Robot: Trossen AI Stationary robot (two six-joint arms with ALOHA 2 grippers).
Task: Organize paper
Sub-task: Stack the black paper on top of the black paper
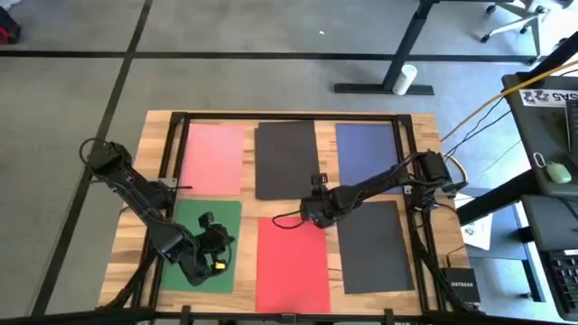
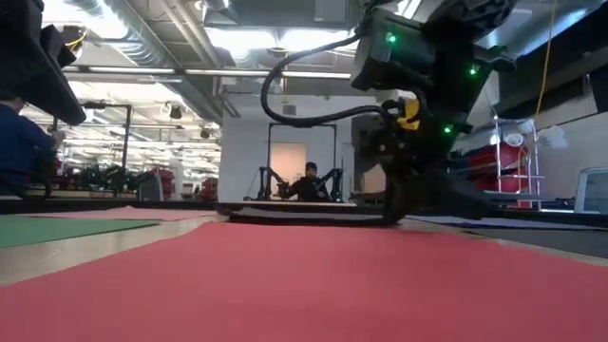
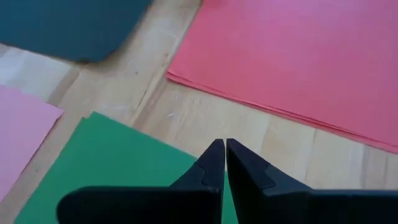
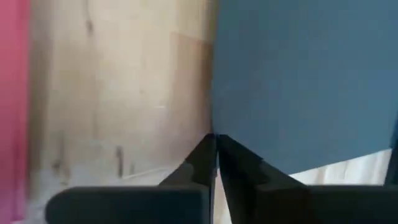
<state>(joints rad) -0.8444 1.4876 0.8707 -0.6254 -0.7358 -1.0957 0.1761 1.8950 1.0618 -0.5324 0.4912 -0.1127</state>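
Observation:
Six stacks of paper lie flat on the wooden table: pink (image 1: 214,158), black (image 1: 287,158) and navy blue (image 1: 366,152) along the far side, green (image 1: 203,246), red (image 1: 291,264) and dark grey (image 1: 375,246) along the near side. My left gripper (image 3: 225,148) is shut and hovers over the green stack (image 3: 118,162), near its far right part, touching nothing. My right gripper (image 4: 215,139) is shut and low at the table, at the black stack's near right corner. In the low view it (image 2: 394,214) stands just past the red stack (image 2: 313,285). My right gripper's shut fingertips (image 4: 205,149) meet the black stack at the edge of its near right corner (image 4: 225,127), slanting down from the table's right. The stack lies flat on the table. Whether any paper sits between the fingers, I cannot tell.
A black metal frame (image 1: 289,117) runs round the table top. A small black box (image 1: 456,278) sits at the near right corner. Bare wood shows between the stacks. Beyond the table, people (image 2: 309,180) are in the room.

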